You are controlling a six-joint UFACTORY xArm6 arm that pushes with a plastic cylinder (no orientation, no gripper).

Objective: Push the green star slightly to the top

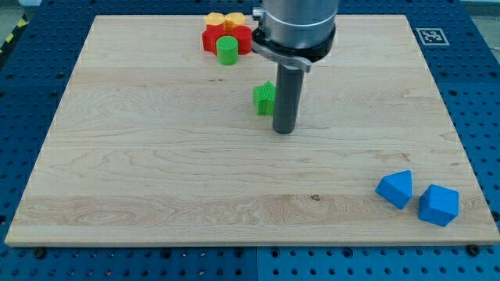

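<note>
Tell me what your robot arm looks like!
My arm is a fat, round, silver-grey cylinder with a black ring underneath. Out of it sticks a straight, dark grey rod, smooth and round, ending in my tip. No fingers, cables or markings show.

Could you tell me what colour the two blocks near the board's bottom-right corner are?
Both blocks are blue, seen clearly in the camera view.

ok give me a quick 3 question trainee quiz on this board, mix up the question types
1. True or false: my tip sits just to the view's right of the green star, slightly below it.
2. The two blue blocks lie near which corner? A. top left B. bottom right C. top right
3. Fill in: the green cylinder rests against the ___ block near the yellow block by the wooden board's top edge.

Key: 1 true; 2 B; 3 red
</note>
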